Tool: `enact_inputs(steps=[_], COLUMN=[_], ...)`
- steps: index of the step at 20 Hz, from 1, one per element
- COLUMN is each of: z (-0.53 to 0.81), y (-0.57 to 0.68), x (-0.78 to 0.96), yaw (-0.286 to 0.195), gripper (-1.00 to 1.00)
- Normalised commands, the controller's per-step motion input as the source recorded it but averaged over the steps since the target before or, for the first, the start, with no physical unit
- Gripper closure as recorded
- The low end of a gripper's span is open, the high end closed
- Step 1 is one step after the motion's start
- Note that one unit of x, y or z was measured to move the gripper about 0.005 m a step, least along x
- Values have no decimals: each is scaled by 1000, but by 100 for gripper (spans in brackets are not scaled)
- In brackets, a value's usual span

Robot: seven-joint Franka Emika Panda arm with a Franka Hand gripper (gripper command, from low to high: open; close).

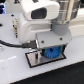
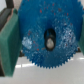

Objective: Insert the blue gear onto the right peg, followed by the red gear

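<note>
The blue gear (image 1: 52, 53) hangs in my gripper (image 1: 50, 50) just above the black-framed pale plate (image 1: 34, 59). In the wrist view the blue gear (image 2: 48, 39) fills most of the picture, and a pale round tip shows through its centre hole (image 2: 50, 44). My fingers (image 2: 9, 42) press its rim on both sides. The right peg is hidden behind the gear and gripper in the exterior view. The red gear is out of view.
The arm's white body (image 1: 37, 17) covers much of the exterior view. A black cable (image 1: 10, 44) runs over the white table toward the exterior view's left. The plate's black frame edge (image 1: 29, 61) shows below the gripper.
</note>
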Motion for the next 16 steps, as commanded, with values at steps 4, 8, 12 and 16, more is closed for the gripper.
enact_inputs(steps=[4, 8, 12, 16], z=[-174, -55, 67, 404], y=[8, 55, 59, 106], x=[108, 53, -2, -94], yaw=[0, 0, 0, 0], gripper=[100, 100, -100, -100])
